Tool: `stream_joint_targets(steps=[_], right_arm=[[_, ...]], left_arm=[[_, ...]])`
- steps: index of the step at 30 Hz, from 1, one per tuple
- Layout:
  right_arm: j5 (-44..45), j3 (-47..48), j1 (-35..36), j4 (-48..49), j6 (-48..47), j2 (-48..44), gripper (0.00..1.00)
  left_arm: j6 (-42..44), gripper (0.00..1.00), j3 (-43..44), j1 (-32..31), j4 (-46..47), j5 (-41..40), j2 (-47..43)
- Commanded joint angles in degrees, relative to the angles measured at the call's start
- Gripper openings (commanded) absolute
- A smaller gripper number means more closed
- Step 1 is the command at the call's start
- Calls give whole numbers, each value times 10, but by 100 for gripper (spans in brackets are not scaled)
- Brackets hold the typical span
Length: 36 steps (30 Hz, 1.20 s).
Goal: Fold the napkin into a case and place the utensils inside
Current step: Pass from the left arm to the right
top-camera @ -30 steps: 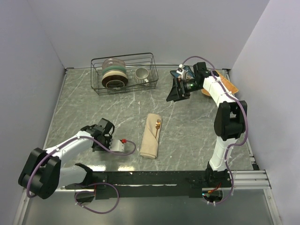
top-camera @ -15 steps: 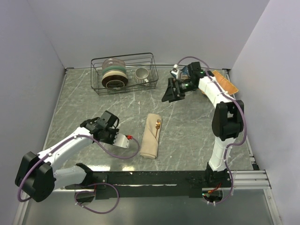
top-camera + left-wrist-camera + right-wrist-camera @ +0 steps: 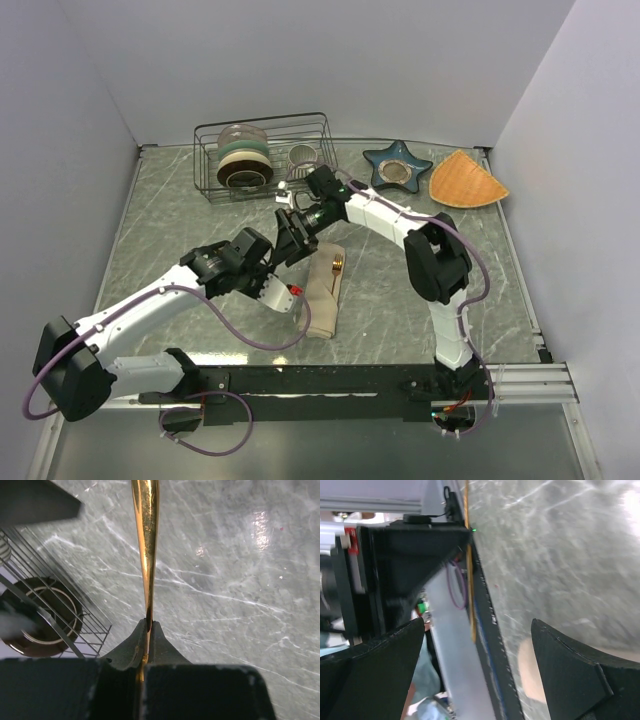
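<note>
Top external: right pincer (image 3: pixel 292 238) has swung from the 1 o'clock corner to centre, jaws apart, just at 11 o'clock of the long beige cloth case (image 3: pixel 322 295). The shiny gold fork (image 3: pixel 336 268) sits in its pocket. Left pincer (image 3: pixel 285 293) has moved in to the case's 9 o'clock edge.
Left wrist: it is clamped on a thin gold handle (image 3: pixel 146 545), probably the spoon, and a handover to the right pincer looks next.
Right wrist: fingers wide, nothing held.
</note>
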Motion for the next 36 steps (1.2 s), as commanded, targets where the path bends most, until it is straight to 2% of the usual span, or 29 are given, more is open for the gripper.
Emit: stream_joint_targets(steps=[1, 3, 9, 14, 15, 23, 26, 27, 28, 35, 36], right_arm=[[-41, 9, 7, 62, 61, 11, 95], [-51, 0, 15, 81, 83, 15, 94], [-81, -22, 30, 148, 134, 25, 83], [-87, -26, 45, 130, 114, 36, 72], [-90, -32, 47, 130, 109, 36, 66], [-91, -51, 60, 161, 123, 29, 47], [-95, -56, 62, 185, 141, 28, 20], [-95, -54, 60, 189, 144, 28, 5], [-96, -52, 59, 192, 147, 27, 1], [-90, -32, 43, 200, 153, 17, 0], [-87, -30, 40, 191, 146, 16, 0]], left_arm=[[2, 1, 24, -15, 6, -14, 9], [-1, 1, 25, -20, 10, -15, 10], [-9, 1, 26, -24, 15, -18, 14], [-15, 1, 26, -25, 15, -19, 12], [-15, 1, 23, -25, 16, -19, 10], [-23, 1, 26, -26, 19, -18, 10], [-23, 1, 24, -25, 23, -20, 10], [-23, 1, 20, -25, 22, -20, 8], [-25, 1, 19, -25, 21, -19, 4], [-45, 3, 6, -25, 34, -32, -7], [-52, 19, 12, -25, 35, -32, -8]])
